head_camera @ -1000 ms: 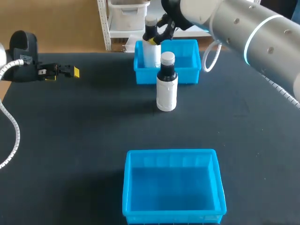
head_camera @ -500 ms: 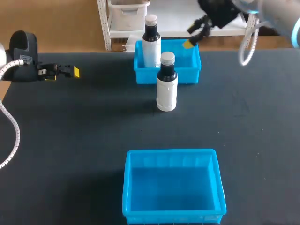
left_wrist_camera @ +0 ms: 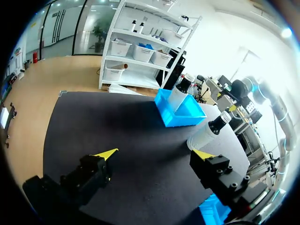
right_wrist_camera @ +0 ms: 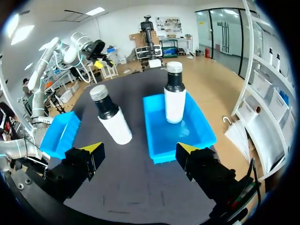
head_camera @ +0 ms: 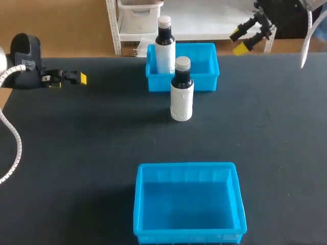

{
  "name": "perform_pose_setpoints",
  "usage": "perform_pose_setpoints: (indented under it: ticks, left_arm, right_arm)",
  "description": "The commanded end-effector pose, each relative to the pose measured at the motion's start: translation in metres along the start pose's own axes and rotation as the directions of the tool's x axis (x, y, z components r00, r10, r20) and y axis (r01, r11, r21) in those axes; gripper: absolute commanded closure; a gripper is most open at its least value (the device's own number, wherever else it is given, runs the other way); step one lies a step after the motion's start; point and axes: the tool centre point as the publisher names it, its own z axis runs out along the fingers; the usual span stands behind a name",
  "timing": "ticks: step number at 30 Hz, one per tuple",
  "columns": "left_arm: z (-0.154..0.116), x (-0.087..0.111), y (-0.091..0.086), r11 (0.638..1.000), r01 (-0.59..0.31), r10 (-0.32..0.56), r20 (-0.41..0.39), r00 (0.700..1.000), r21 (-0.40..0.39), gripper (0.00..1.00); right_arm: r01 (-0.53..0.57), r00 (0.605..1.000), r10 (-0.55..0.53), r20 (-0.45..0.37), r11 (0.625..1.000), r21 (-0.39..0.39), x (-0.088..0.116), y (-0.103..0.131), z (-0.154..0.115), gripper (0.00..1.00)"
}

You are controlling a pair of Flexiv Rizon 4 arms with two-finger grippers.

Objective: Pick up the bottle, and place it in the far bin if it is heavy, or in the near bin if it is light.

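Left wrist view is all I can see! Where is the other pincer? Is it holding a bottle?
Observer: No. The right pincer hangs open in the air by the far right of the table, holding nothing.
Operator: Is anything inside the near bin? I only see its corner.
Observer: The head view looks straight down into it, and there is nothing inside.

Ahead of the right claw (right_wrist_camera: pixel 139 148), one white bottle (right_wrist_camera: pixel 174 96) stands upright in the far bin (right_wrist_camera: pixel 194 129); a second bottle (right_wrist_camera: pixel 112 122) stands apparently just outside it.
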Motion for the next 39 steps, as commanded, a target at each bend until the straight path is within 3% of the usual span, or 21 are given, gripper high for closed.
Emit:
perform_pose_setpoints:
  ticks: [1,17,39]
  left_arm:
    - [0.000,0.000,0.000,1.000,0.000,0.000,0.000,1.000,0.000,0.00]
    - [0.000,0.000,0.000,1.000,0.000,0.000,0.000,1.000,0.000,0.00]
    - [0.000,0.000,0.000,1.000,0.000,0.000,0.000,1.000,0.000,0.00]
  right_arm:
    - [0.011,1.000,-0.015,0.016,0.970,0.245,0.006,0.046,0.010,0.00]
    - [0.097,0.994,-0.107,0.021,0.957,0.273,-0.022,0.074,0.065,0.00]
    - [0.112,0.991,-0.124,0.052,0.976,0.185,-0.047,0.072,0.108,0.00]
